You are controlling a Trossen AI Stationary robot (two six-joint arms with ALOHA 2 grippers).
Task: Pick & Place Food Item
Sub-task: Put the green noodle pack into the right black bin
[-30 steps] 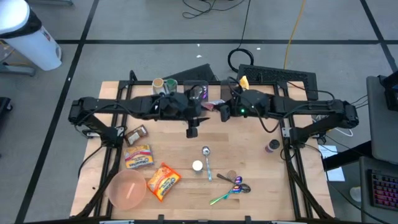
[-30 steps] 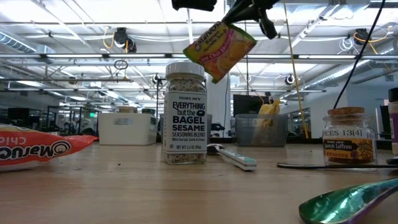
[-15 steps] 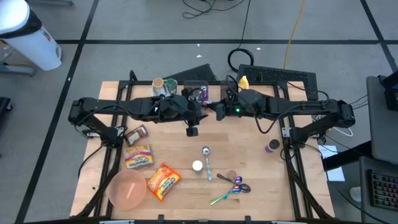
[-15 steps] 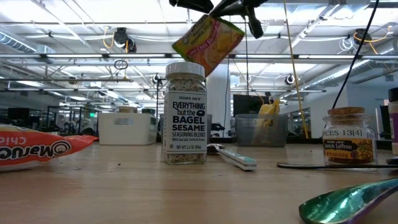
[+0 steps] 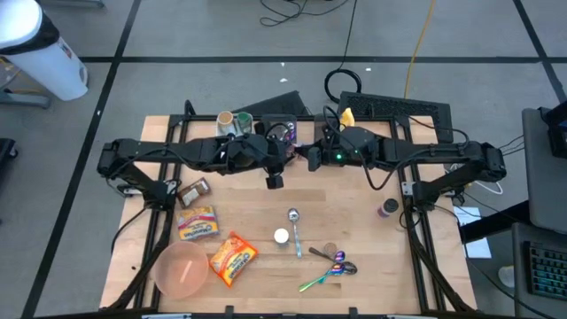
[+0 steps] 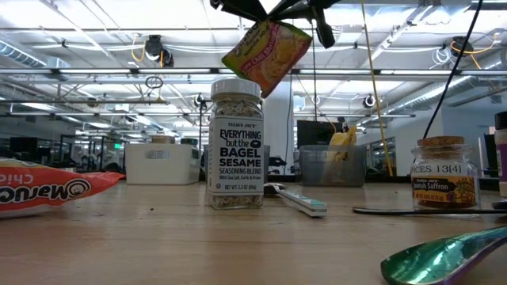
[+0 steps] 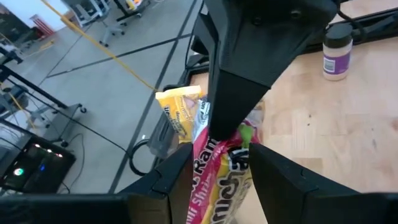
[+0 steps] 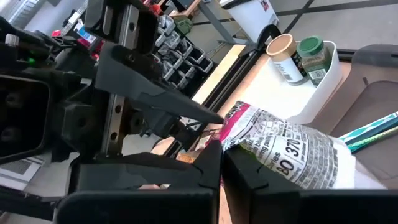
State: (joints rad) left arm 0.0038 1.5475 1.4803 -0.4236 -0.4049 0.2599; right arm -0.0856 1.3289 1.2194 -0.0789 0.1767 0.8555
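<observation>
A yellow, pink and green ramen packet point(image 6: 265, 55) hangs high above the middle of the table, and only my right gripper holds it. My left gripper point(image 5: 285, 152) reaches in from the table's left and is part open around the packet point(image 7: 217, 186). My right gripper point(image 5: 307, 153) reaches in from the table's right. It is shut on the packet's other end point(image 8: 292, 152). In the low view both grippers are cut off by the picture's top edge. My left gripper has one end of the packet point(image 7: 214, 177) between its two fingers point(image 7: 183, 171). It comes from the table's left, slanting a little downward. The packet is lifted clear of the table and tilted. My right gripper pinches the packet's crimped edge point(image 8: 242, 137) between its two shut fingers point(image 8: 208, 162). It comes almost level from the table's right. The rest of the packet spreads out beyond the fingertips, clear of the table.
Below stand a bagel seasoning jar point(image 6: 235, 142), a metal spoon point(image 5: 295, 229), a saffron jar point(image 6: 444, 176) and shiny coloured spoons point(image 5: 332, 268). Two more ramen packets point(image 5: 197, 221) point(image 5: 232, 257) and a pink bowl point(image 5: 182, 268) lie near left. A white tray with jars point(image 5: 244, 120) stands at the back.
My left gripper has turned at the wrist and shifted a little toward the back. The packet between the two grippers has swung a little toward the left of the low view, and its lower corner has risen. My right grip has held.
</observation>
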